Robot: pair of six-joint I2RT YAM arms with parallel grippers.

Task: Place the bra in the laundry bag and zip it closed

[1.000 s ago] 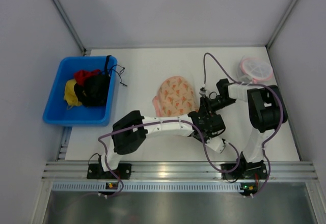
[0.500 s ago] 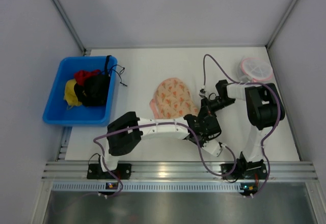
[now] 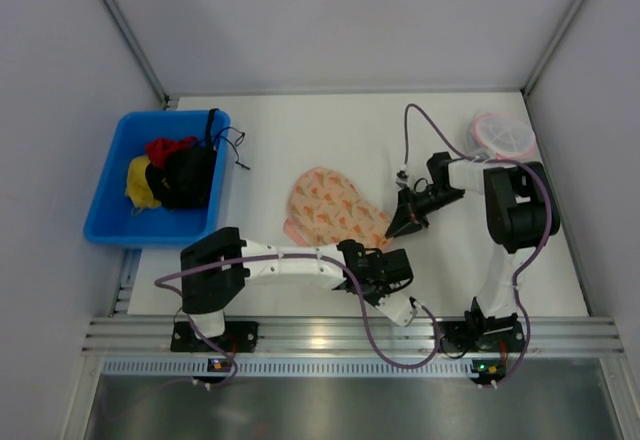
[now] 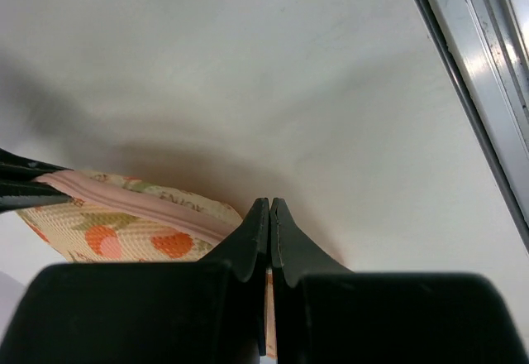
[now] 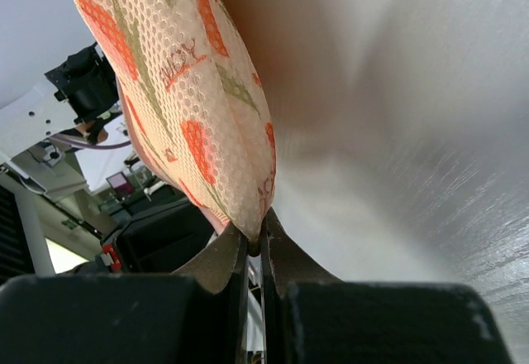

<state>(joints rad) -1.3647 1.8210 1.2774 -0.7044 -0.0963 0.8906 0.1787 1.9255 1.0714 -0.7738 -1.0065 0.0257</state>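
Hands first: the left hand (image 4: 270, 207) was clamped tight, fingers flat against each other, with just a thin pink sliver caught between them lower down. It looked like edge trim or a zip tab off the laundry bag (image 3: 335, 210), but I couldn't tell which. The right hand (image 5: 252, 232) was also squeezed closed, pinching the bag's pink-edged rim right at its fingertips, and the mesh fabric with the orange prints rose up from that pinch in the right wrist view.

The bag lay on the desk (image 3: 270, 140) between the two hands: just to the left of the right hand, and just beyond and left of the left hand. The round pink-rimmed mesh thing (image 3: 503, 136) sat behind the right hand and off to its right. The blue bin (image 3: 105, 222) of dark, red and yellow clothes (image 3: 185, 175) was well off to the left of both hands.

Versus a second earlier: the left arm had folded back, its elbow swinging left and the left hand pulling toward the near edge. The bag had slid with it, nearer and a bit left, and looked more spread out than the rounder lump it was before. The right hand had barely moved, only closing at the bag's right edge. Bin and mesh thing hadn't budged.
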